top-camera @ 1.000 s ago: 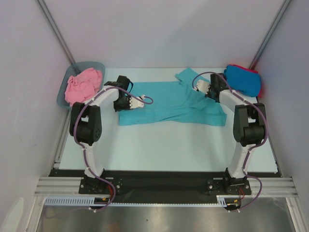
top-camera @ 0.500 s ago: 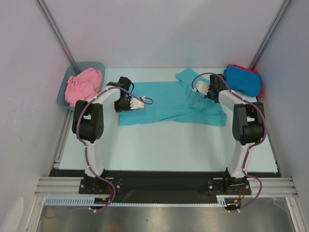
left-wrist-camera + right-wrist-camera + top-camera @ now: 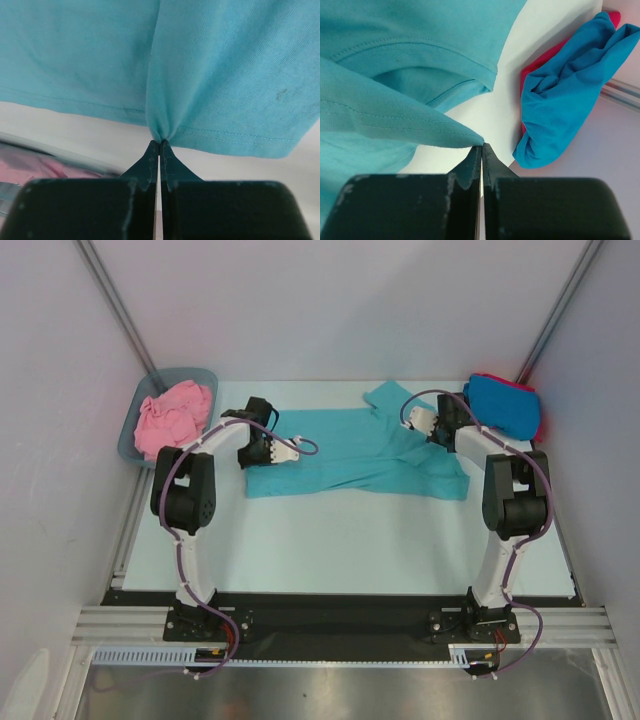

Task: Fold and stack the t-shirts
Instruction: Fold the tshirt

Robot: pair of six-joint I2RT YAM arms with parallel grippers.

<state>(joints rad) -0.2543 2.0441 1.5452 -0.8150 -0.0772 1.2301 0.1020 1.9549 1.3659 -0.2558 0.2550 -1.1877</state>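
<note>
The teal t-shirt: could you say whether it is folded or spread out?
Spread out: the teal t-shirt lies wide across the table, its edges pinched in both jaws.

This looks like a robot lab, not a home. Two robot arms, the left arm and the right arm, are bolted to a metal rail at the near edge of a pale bench. Plain white walls box the bench in on three sides, with bare metal poles in the corners. Purple cables run along the arms. A teal t-shirt lies spread on the bench, and a grey-blue tub sits in one corner.
</note>
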